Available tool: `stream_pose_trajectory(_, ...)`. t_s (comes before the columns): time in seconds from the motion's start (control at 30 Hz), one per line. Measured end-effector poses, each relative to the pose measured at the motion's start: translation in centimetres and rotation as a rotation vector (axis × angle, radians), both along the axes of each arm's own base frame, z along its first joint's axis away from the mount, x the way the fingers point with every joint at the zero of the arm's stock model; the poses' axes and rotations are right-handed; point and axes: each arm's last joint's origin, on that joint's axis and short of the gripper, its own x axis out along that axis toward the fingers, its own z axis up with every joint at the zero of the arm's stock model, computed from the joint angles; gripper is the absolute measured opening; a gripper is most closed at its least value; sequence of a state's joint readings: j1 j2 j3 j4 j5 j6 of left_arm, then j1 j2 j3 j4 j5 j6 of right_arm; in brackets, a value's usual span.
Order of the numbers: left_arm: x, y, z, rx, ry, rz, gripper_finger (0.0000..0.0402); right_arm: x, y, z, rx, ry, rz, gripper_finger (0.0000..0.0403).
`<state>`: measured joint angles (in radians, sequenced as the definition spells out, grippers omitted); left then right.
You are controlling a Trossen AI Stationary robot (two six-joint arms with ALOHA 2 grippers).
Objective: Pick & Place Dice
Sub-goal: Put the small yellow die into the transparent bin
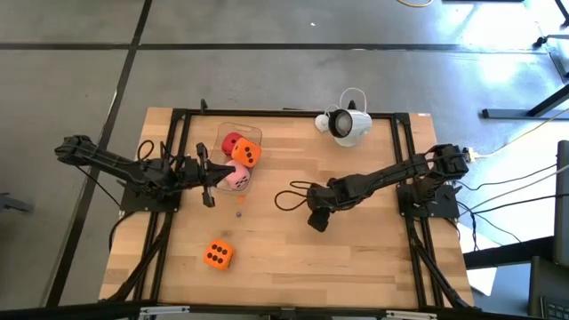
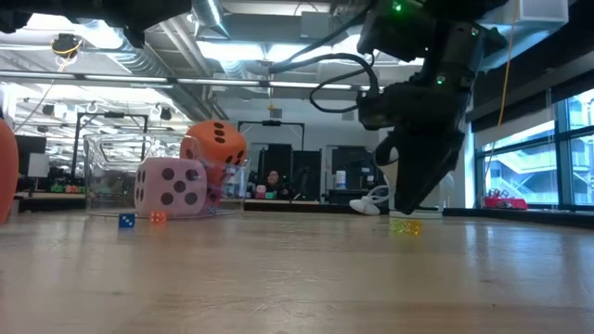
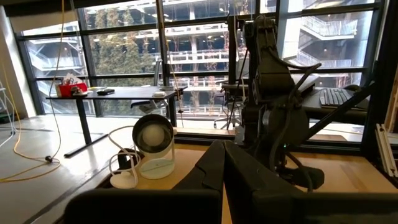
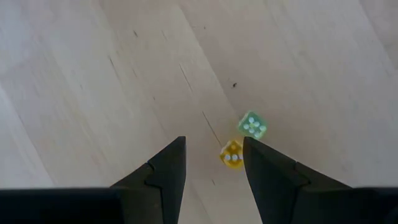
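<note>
Near the middle of the wooden tabletop (image 1: 356,258), the right pincer (image 4: 213,163) is hanging with its tips partly apart and gripping nothing, a tiny yellow die (image 4: 232,154) lying between them and a tiny green die (image 4: 252,124) just beyond. Toward the left, the left pincer (image 1: 210,199) is resting fully closed and empty beside a clear container (image 1: 224,132) that is holding a red die (image 1: 230,142), an orange die (image 1: 246,153) and a pink die (image 1: 237,178). A second orange die (image 1: 217,255) is sitting alone nearer the front edge.
</note>
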<state>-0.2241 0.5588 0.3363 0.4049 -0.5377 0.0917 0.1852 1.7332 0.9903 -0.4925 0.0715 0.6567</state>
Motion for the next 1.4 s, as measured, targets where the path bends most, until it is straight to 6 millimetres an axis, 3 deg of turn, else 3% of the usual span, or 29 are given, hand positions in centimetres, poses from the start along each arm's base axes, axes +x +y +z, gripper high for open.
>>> stream_pose_trajectory(0.47, 0.0, 0.0, 0.0, 0.001, 0.005, 0.000, 0.0004, -0.2, -0.3, -0.6, -0.068, -0.008, -0.041, 0.0160)
stream_pose_trajectory(0.8, 0.0, 0.0, -0.1, 0.001, 0.008, 0.000, 0.0004, 0.2, -0.1, -2.2, -0.072, 0.038, -0.034, 0.0160)
stream_pose_trajectory(1.4, 0.0, 0.0, -0.1, 0.002, 0.009, 0.000, 0.0004, 0.0, 0.8, -2.4, -0.063, 0.044, -0.003, 0.0160)
